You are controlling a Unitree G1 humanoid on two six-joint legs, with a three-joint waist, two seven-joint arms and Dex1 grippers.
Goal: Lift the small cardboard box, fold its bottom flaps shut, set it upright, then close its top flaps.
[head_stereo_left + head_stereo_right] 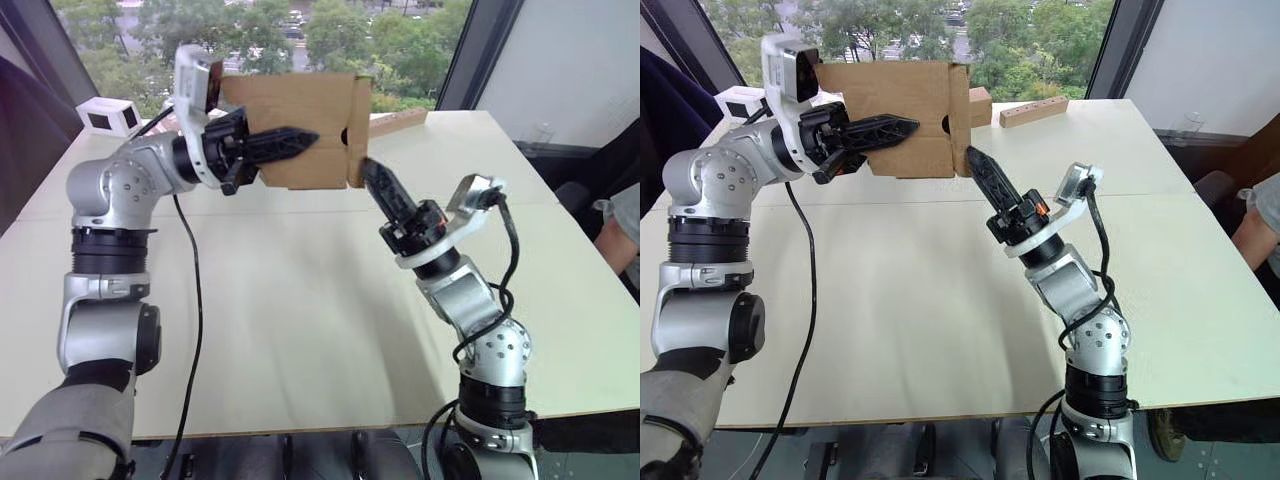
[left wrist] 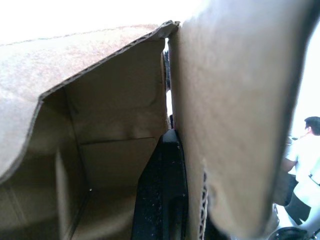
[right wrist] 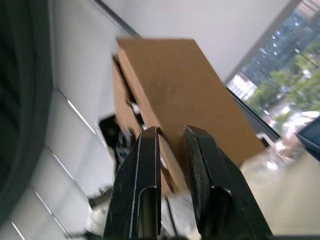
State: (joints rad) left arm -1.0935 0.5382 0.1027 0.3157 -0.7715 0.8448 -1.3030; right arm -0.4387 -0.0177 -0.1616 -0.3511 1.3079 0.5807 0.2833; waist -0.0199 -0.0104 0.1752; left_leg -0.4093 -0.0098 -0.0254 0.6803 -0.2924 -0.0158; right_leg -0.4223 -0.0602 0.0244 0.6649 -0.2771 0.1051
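The small cardboard box point(image 1: 300, 125) hangs on its side well above the table, over its far middle. My left gripper point(image 1: 305, 138) is shut on the box's near wall: one finger lies across the outside face, the other finger point(image 2: 162, 195) is inside the box against that wall. On the box's right end a flap point(image 1: 358, 130) is folded across the opening. My right gripper point(image 1: 370, 170) points up at that flap's lower corner, touching or nearly touching it. Its fingers point(image 3: 145, 165) stand close together with nothing between them.
A white device point(image 1: 108, 116) sits at the table's far left, a wooden block point(image 1: 1033, 110) and a small brown block point(image 1: 980, 105) at the far middle. A person point(image 1: 622, 230) is by the right edge. The pale table point(image 1: 300, 320) spreads below both arms.
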